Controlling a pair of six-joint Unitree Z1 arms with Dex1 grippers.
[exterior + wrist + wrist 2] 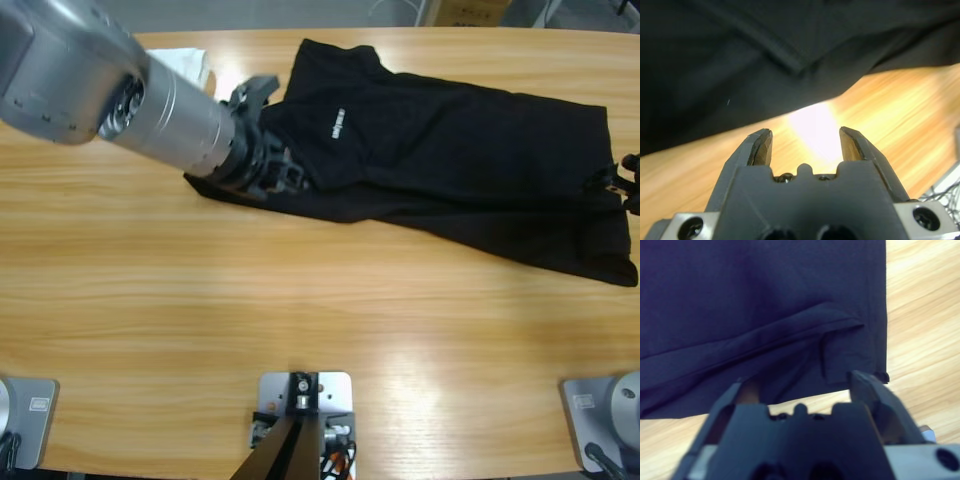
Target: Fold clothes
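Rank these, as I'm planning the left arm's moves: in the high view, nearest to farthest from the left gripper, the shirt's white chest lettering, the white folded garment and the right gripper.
1. The white chest lettering, just right of the left gripper.
2. The white folded garment, up-left, by the table's far edge.
3. The right gripper, at the picture's right edge.

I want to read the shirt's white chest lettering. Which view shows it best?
The high view: the lettering shows white on the black polo shirt. Both wrist views show only plain black fabric over the table, no lettering.
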